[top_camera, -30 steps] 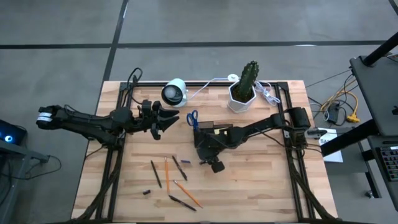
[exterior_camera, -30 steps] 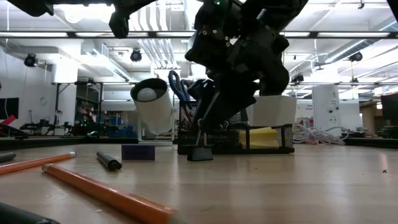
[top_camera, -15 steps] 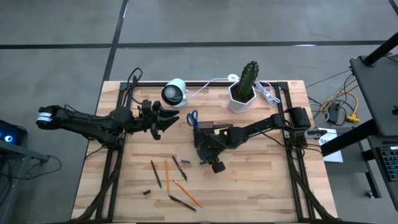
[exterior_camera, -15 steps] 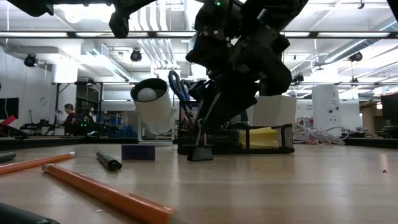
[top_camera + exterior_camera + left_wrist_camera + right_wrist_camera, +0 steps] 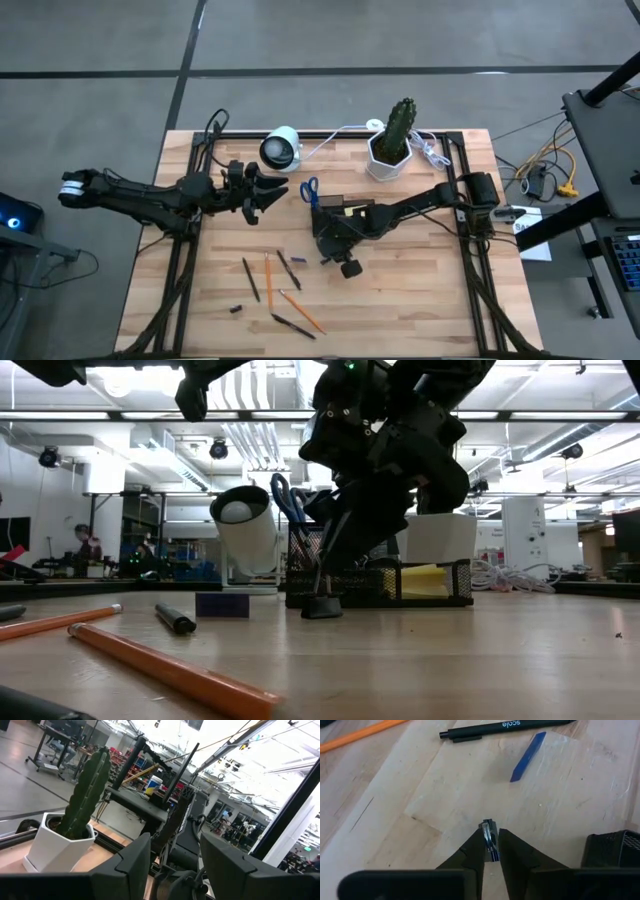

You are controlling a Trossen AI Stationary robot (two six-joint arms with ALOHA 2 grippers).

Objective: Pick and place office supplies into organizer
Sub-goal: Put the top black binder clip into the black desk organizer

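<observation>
pens: 3 | orange pencils: 2 | scissors: 1

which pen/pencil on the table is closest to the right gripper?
The black pen, lying just left of the right gripper beside a small blue piece. The orange pencils and the other dark pens lie farther toward the table's front-left.

A grey concrete floor with dark seam lines surrounds the wooden table. Beyond it lies a workshop — white ceiling pipes, bright strip lights, black metal racks — and a dark desk stands to one side.
</observation>
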